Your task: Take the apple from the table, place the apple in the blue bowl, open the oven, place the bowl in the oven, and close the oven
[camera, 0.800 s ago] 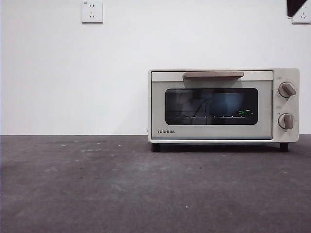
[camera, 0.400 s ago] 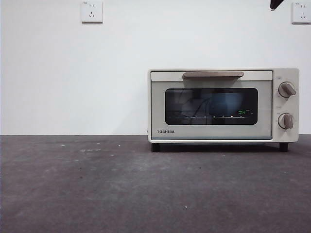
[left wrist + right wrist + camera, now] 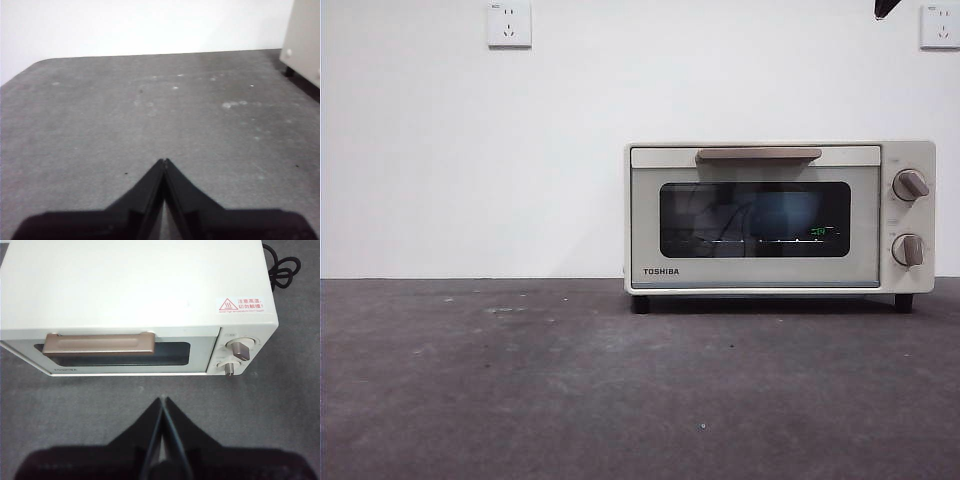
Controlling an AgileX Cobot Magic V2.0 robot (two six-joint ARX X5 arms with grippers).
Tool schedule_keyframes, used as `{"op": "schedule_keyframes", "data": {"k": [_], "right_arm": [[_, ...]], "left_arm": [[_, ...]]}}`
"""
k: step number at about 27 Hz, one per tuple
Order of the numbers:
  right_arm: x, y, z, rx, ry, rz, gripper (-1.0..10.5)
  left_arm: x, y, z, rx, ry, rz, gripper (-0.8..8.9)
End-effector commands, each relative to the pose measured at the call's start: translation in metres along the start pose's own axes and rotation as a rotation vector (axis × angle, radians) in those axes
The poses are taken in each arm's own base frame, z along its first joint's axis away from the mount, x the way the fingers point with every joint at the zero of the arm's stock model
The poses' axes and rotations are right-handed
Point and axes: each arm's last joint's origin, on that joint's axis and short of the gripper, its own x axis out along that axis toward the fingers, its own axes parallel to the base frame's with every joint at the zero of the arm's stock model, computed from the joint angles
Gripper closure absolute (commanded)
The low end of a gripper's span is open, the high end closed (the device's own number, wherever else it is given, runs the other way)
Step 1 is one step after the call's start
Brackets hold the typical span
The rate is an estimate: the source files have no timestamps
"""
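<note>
Nearest, the right gripper hangs high above the table, jaws pressed together on nothing. Below and beyond it the oven stands at the table's back edge, door shut. The left gripper, likewise closed and empty, waits over bare table.

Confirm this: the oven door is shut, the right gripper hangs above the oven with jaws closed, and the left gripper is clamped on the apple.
Wrong on the apple. The left wrist view shows the left gripper shut on nothing, over bare table. The oven door is shut, and the right gripper hangs above it, jaws closed.
</note>
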Motion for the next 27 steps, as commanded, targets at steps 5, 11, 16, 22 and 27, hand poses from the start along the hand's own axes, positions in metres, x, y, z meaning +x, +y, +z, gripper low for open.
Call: {"op": "schedule_keyframes", "data": {"k": [5, 11, 16, 22, 27], "right_arm": [[0.0038, 0.0006, -0.0004, 0.005, 0.005, -0.001, 9.5], [0.0038, 0.0006, -0.0004, 0.005, 0.005, -0.001, 9.5], [0.0039, 0.0005, -0.0004, 0.005, 0.005, -0.002, 9.5], [0.0038, 0.0006, -0.0004, 0.005, 0.005, -0.001, 9.5], [0.0039, 0.0005, -0.0004, 0.005, 0.005, -0.002, 9.5]], "left_arm": [[0.0008, -0.0001, -0.0027, -0.004, 0.003, -0.008, 8.17], [0.0009, -0.0002, -0.0023, -0.019, 0.0, -0.011, 8.17], [0.0013, -0.0001, -0.0029, -0.019, 0.008, -0.008, 8.17], [0.0046, -0.0004, -0.0069, -0.016, 0.066, -0.008, 8.17], [0.0067, -0.0005, -0.0099, -0.014, 0.106, -0.008, 8.17]]}}
